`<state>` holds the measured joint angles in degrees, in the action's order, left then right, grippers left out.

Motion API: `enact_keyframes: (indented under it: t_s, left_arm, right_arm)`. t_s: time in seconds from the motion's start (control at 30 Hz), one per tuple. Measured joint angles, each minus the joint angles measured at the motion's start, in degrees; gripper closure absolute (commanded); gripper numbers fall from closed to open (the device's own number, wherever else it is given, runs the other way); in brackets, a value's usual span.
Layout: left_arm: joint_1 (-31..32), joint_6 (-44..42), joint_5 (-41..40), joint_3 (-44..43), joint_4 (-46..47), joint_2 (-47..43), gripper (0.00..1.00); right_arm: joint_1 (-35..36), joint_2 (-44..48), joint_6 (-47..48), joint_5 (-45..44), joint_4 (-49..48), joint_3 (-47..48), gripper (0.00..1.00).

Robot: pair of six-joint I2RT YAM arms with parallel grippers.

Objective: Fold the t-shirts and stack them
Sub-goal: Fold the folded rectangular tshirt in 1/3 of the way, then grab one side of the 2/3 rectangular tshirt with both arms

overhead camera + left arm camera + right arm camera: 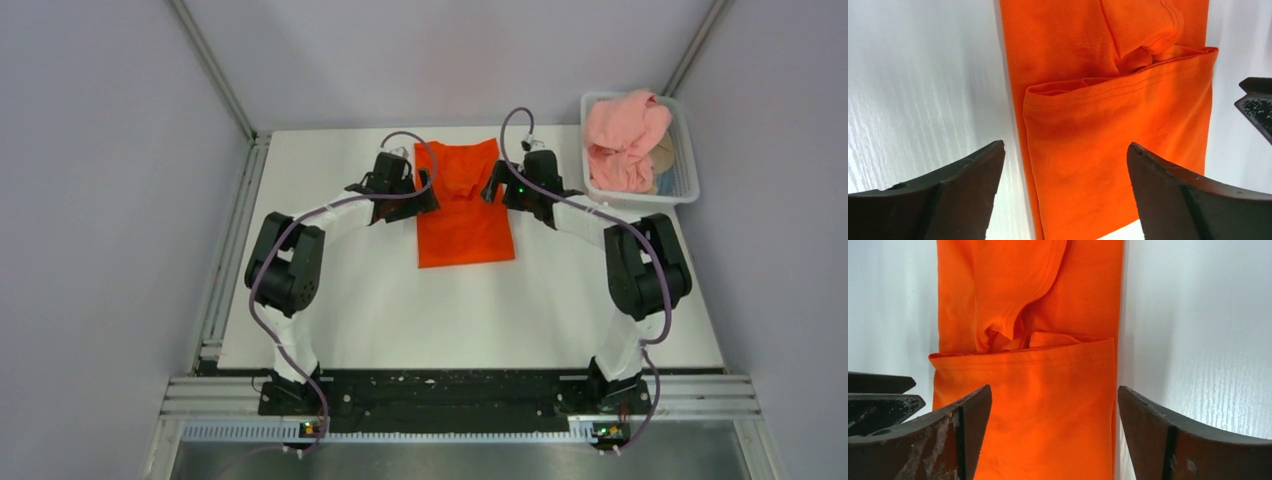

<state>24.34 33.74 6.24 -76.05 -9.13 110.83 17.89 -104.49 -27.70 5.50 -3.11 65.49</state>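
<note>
While wide-open, empty — left pincer point(1065, 150), right pincer point(1054, 390) over opposite edges of orange-red t-shirt point(465, 225).

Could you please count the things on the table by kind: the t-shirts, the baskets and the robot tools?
T-shirts: 2, the orange t-shirt and the pink t-shirt
Baskets: 1, the white basket
Tools: 2, the left tool and the right tool, both open
Total: 5
A tan thing in the basket is too hidden to name.
</note>
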Motion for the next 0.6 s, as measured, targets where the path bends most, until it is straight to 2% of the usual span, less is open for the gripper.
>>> enact_keyframes:
  t_s: [0.13,0.43,0.5,0.6]
  left_arm:
    - [-0.04,0.61,0.37,3.45,0.46,-3.76,0.01]
    - [1.77,3.91,3.43,23.67,4.44,-19.63,0.01]
    - [3.04,4.98,3.43,27.06,4.83,-21.11,0.04]
    - [4.68,6.47,3.5,30.08,5.38,-21.44,0.18]
  right_arm:
    - [-0.07,2.78,0.7,0.15,-0.37,-1.97,0.01]
    - [-0.09,21.0,-0.44,1.81,-0.28,-20.92,0.01]
    - [-0.07,22.91,-0.92,2.49,-0.31,-23.96,0.02]
    - [-0.09,23.74,-1.57,3.04,-0.17,-26.88,0.05]
